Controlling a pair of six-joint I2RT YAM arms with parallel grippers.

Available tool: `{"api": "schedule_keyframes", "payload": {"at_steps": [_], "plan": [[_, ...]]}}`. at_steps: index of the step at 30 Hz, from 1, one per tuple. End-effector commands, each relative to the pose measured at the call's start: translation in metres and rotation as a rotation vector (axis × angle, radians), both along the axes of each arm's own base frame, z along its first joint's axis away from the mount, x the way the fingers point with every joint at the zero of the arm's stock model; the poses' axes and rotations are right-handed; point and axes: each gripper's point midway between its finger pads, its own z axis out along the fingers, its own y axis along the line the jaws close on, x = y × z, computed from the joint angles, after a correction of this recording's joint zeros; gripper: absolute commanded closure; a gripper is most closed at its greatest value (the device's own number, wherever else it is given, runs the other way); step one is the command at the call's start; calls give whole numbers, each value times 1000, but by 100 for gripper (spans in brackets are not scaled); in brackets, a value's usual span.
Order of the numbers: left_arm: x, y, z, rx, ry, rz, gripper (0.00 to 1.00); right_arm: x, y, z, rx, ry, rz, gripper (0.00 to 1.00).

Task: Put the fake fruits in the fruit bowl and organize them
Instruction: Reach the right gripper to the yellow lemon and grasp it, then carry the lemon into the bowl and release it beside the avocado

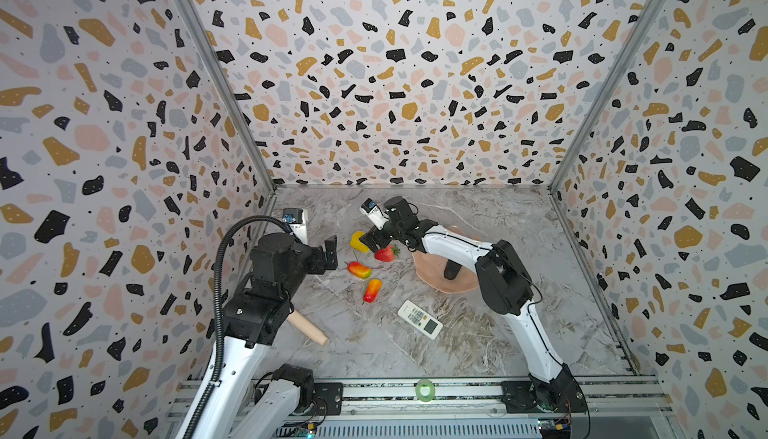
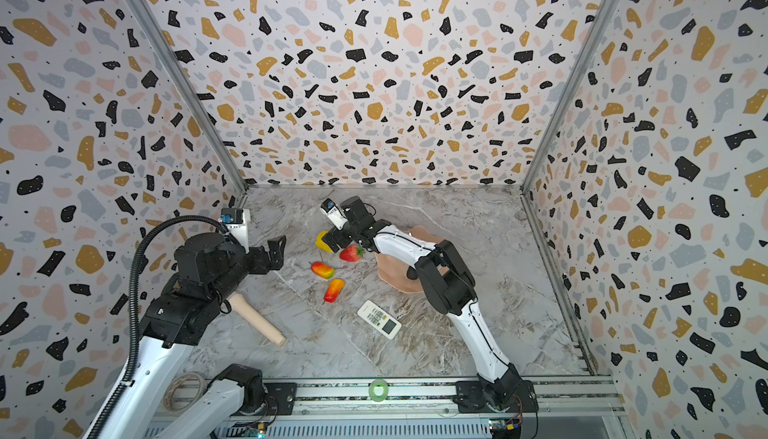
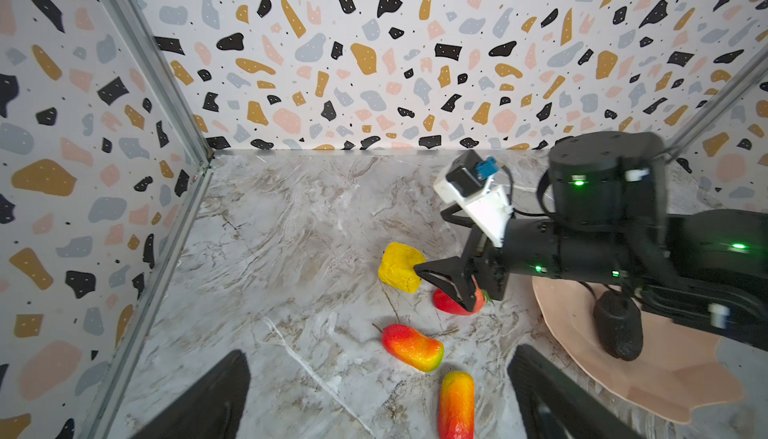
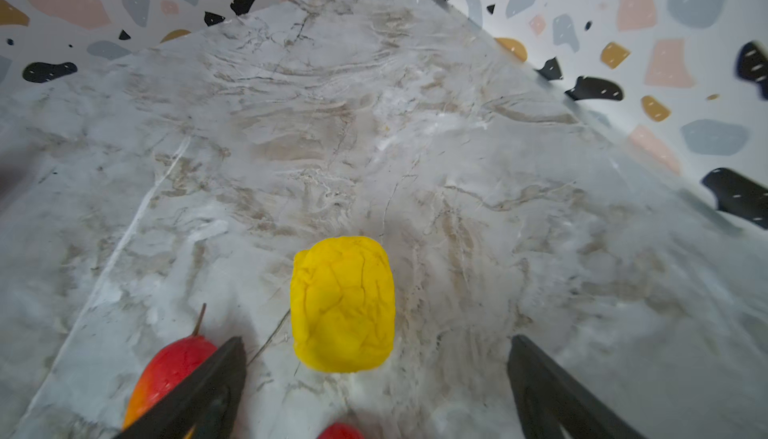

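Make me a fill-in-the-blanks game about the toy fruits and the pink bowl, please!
1. Only one oval fruit lies in the fruit bowl, and its colour is ___.
2. Count the mangoes lying on the table and you get ___.
3. The strawberry has leaves that are ___.
4. The remote control is mostly ___ in colour.

Missing words: black; two; green; white.
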Motion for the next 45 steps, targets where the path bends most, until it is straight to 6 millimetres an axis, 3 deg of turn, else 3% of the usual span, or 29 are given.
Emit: {"api": "schedule_keyframes", "payload": {"at_steps": [1, 9, 16, 22, 27, 30, 31, 33, 35, 38, 41, 45], "plan": [[0, -4, 0, -23, -22, -15, 0, 1, 16, 31, 103, 22, 17, 1], [-3, -3, 3, -17, -34, -15, 0, 7, 31, -5, 129, 97, 13, 1], [-8, 1, 8, -3, -47, -3, 0, 11, 41, -20, 152, 121, -4, 1], [-16, 8, 13, 25, -62, 15, 0, 9, 50, -23, 153, 134, -2, 11], [-19, 11, 14, 35, -70, 23, 0, 0, 53, 6, 169, 111, 34, 37], [-20, 12, 14, 43, -72, 25, 0, -7, 49, 53, 194, 61, 63, 58], [-20, 12, 14, 46, -73, 25, 0, -8, 46, 72, 207, 36, 68, 60], [-20, 13, 14, 49, -80, 25, 0, -12, 33, 116, 232, -29, 68, 60], [-20, 12, 15, 49, -89, 20, 0, -15, 12, 147, 241, -75, 50, 60], [-18, 8, 14, 51, -108, -3, 0, -21, -39, 181, 248, -137, -24, 60], [-13, 4, 14, 48, -120, -19, 0, -28, -95, 179, 214, -159, -131, 60], [-4, -3, 14, 42, -118, -45, 0, -46, -158, 151, 140, -157, -267, 59]]}}
